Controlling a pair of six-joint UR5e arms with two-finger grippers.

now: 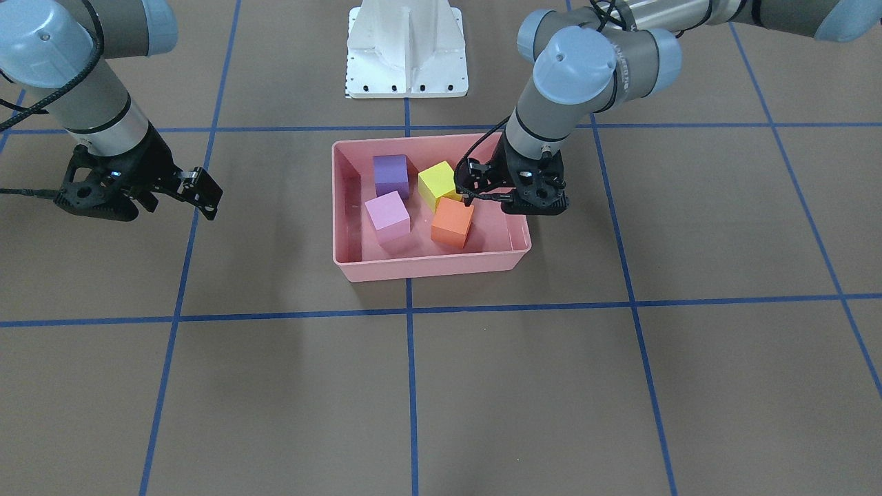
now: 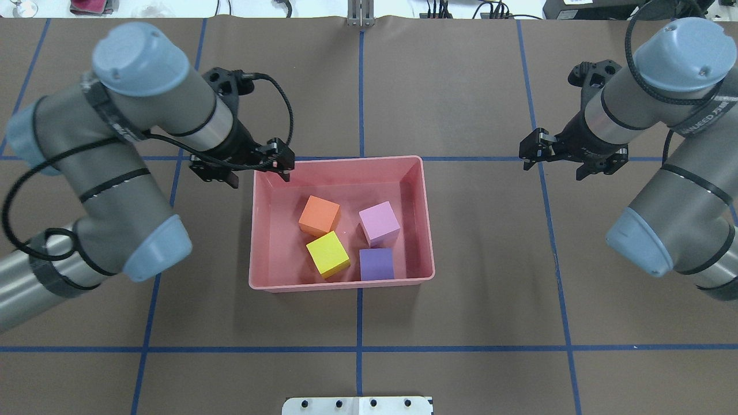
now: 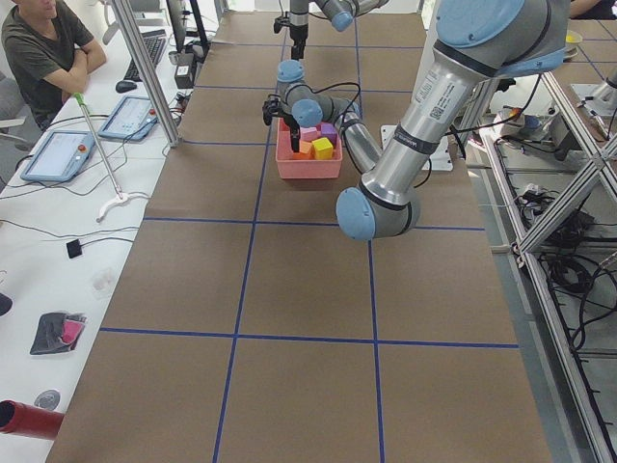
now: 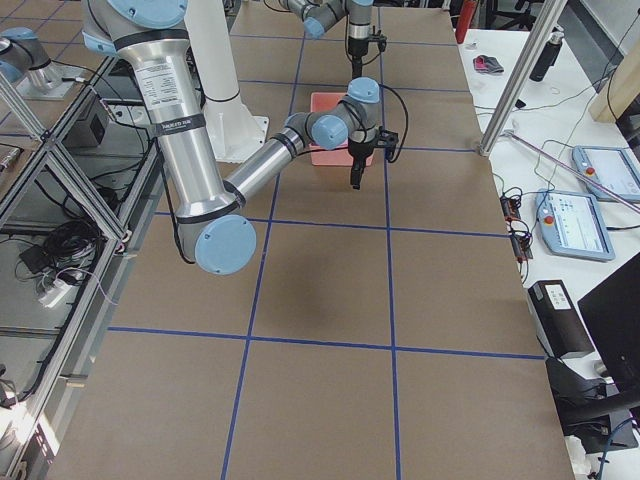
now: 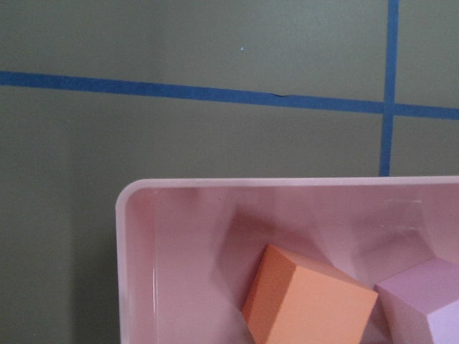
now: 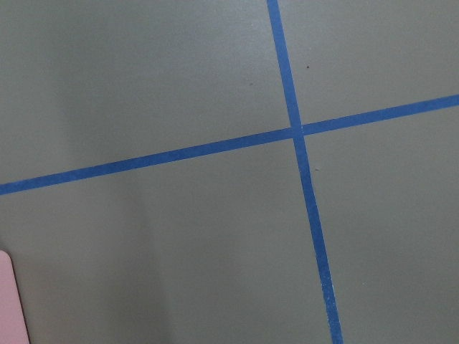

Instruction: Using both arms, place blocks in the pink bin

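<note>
Four blocks, all in the pink bin (image 2: 340, 286) on the desk (image 2: 478, 323). Nearest the base (image 2: 357, 406) you've got the yellow block (image 2: 327, 253) and purple block (image 2: 376, 264) by the near wall, then orange block (image 2: 319, 215) and light pink block (image 2: 379, 223) behind. Farther out, left arm (image 2: 184, 112) hangs over the bin's far left corner, jaws spread, empty. Right arm (image 2: 625, 106) sits well off to the side, jaws spread, empty.

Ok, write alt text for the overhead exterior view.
An orange cube, a light pink cube, a yellow cube and a purple cube sit inside the pink bin, centre frame. The left gripper hovers at the bin's far left corner; the right gripper hangs over the table well to its right.
</note>
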